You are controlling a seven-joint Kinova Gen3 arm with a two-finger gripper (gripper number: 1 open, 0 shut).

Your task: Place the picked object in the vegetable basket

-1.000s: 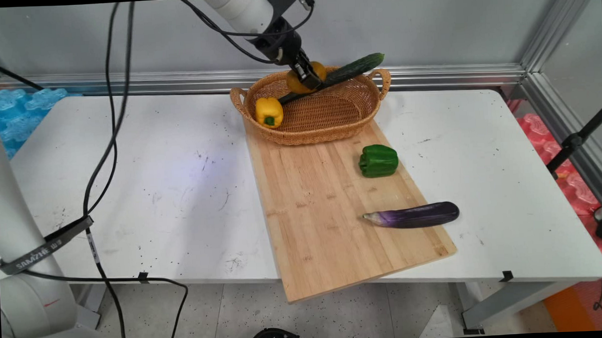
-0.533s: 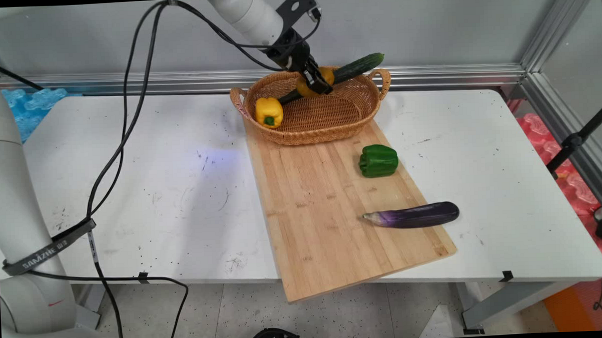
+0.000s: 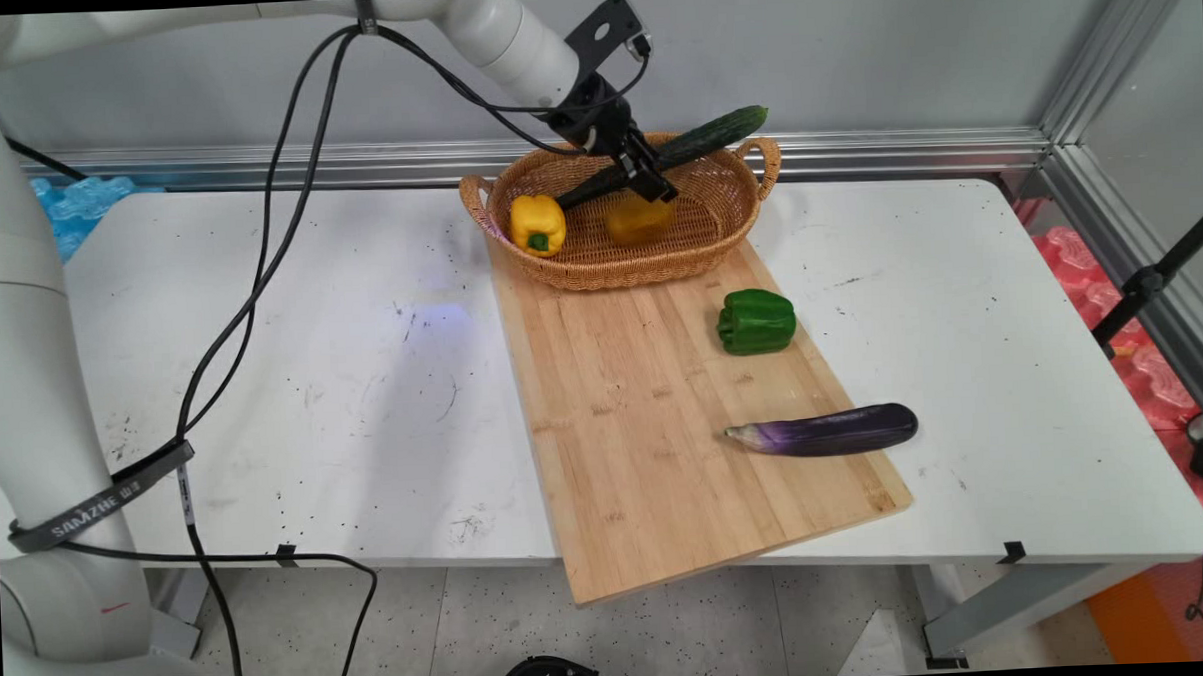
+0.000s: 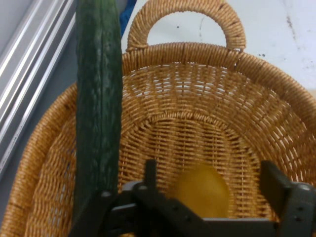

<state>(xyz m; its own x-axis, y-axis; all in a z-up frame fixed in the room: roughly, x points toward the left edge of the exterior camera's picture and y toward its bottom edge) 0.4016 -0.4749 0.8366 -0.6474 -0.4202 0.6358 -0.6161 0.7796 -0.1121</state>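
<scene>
Spread pincer (image 3: 656, 188) over wicker basket (image 3: 728, 236), just above 1 blurred, seemingly loose orange-yellow fruit (image 4: 201, 191).

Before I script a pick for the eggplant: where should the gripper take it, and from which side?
Grip the eggplant across its thick dark middle, coming straight down from above. It lies flat and crosswise over the wooden board's right edge, clear of the green pepper, and its pale stem end tapers.
</scene>
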